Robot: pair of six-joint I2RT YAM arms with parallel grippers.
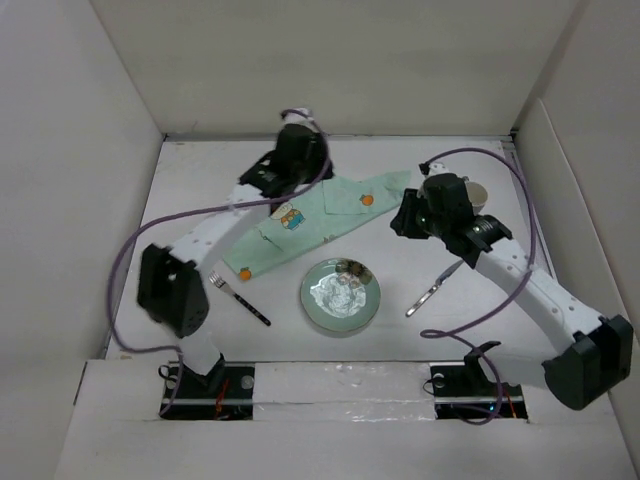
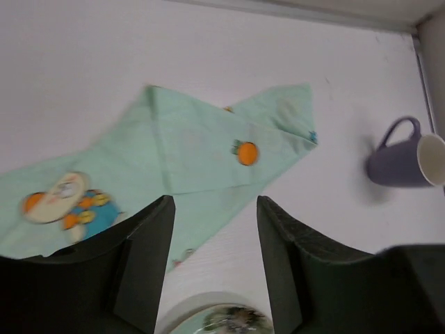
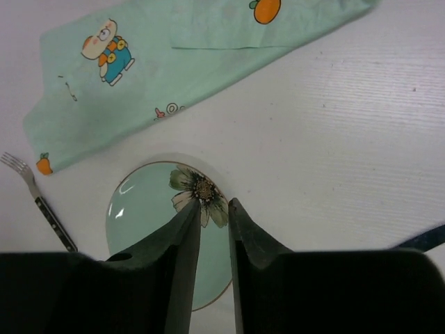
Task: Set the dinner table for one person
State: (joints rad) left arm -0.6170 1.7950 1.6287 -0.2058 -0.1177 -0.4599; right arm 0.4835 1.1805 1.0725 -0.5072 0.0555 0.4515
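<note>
The white dinner table (image 1: 180, 200) holds a mint-green placemat (image 1: 330, 205) lying crooked with a folded corner. In front of it sits a green flowered plate (image 1: 340, 295), with a fork (image 1: 240, 298) to its left and a knife (image 1: 435, 288) to its right. My left gripper (image 1: 290, 170) hovers over the placemat's far edge; in its wrist view it (image 2: 214, 209) is open and empty above the placemat (image 2: 201, 146). My right gripper (image 1: 405, 222) is right of the placemat; in its wrist view it (image 3: 214, 203) is nearly shut with a narrow gap, empty, above the plate (image 3: 146, 223).
A purple mug (image 1: 480, 192) stands at the back right behind my right wrist, and shows in the left wrist view (image 2: 403, 163). White walls box in the table on the left, back and right. The fork (image 3: 35, 195) and placemat (image 3: 195, 56) show in the right wrist view.
</note>
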